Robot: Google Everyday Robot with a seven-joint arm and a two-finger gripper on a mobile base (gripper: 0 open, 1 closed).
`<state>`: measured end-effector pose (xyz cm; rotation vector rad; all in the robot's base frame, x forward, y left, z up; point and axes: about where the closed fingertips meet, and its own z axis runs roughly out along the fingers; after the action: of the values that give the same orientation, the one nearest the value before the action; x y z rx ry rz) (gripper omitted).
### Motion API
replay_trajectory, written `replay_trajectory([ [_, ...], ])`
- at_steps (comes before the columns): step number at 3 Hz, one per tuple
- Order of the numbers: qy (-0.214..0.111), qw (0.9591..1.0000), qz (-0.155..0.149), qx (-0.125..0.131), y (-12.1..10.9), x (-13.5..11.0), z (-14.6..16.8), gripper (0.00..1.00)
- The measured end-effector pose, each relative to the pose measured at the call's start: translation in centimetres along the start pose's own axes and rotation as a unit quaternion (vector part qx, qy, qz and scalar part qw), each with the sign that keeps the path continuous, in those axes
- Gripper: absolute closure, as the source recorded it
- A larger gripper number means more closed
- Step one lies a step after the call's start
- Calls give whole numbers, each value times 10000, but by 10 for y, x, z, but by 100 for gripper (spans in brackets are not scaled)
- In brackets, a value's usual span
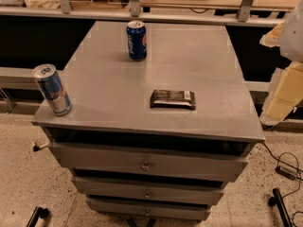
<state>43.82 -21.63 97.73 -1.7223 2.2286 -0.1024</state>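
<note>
Now off right edge of grey metal counter (189, 56): tool (265, 79), spread, empty. Nearest: dark flat snack bar (173, 99). Farther off: blue soda can (136, 40), blue-silver slim can (52, 90).

Snack bar (173, 99): dark wrapper, pale band running along its lower edge (print not readable). It is lying flat and unopened-looking on the grey cabinet top (199, 56). Its long side is running left-right, and it is sitting right of centre, toward the front edge. It is sitting well apart from the blue can (136, 40) behind it. Gripper (283, 92) is hanging off the cabinet's right side at the frame's edge, not touching the bar, which is the item lying nearest to it.
</note>
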Motion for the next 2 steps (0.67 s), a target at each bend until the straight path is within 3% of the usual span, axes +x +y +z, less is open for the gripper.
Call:
replay_trajectory([
  [1,0,10000,0,2,0,0,0,0],
  [2,2,9998,-87,201,-14,-11,-3,0],
])
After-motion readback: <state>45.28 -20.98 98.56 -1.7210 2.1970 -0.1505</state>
